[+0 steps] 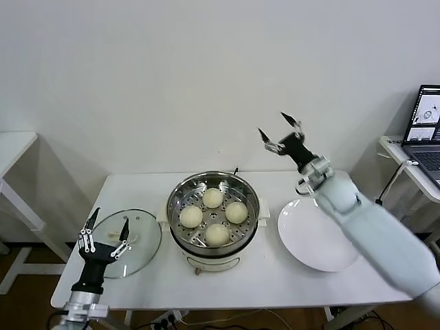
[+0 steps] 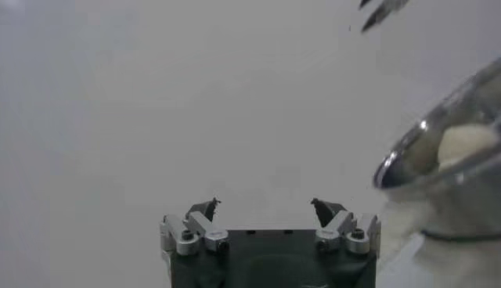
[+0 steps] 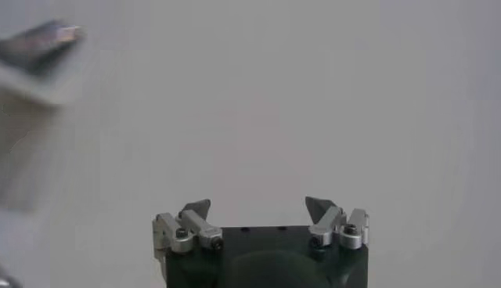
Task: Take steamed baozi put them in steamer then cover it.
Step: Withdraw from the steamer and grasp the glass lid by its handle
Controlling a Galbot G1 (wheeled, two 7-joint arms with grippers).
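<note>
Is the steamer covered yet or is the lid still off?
Uncovered. The steamer stands open with four baozi showing on its tray, and the glass lid lies flat on the table beside it.

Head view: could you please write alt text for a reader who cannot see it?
Four buns sit in an uncovered steamer mid-table, glass lid to its left, empty white plate to its right. Both tools are open: left tool over the lid, right tool raised.

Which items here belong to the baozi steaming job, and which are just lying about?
Job items:
four baozi, in the steamer
glass cover, on the table
left tool, open, above the cover
white plate

Lying about:
laptop
</note>
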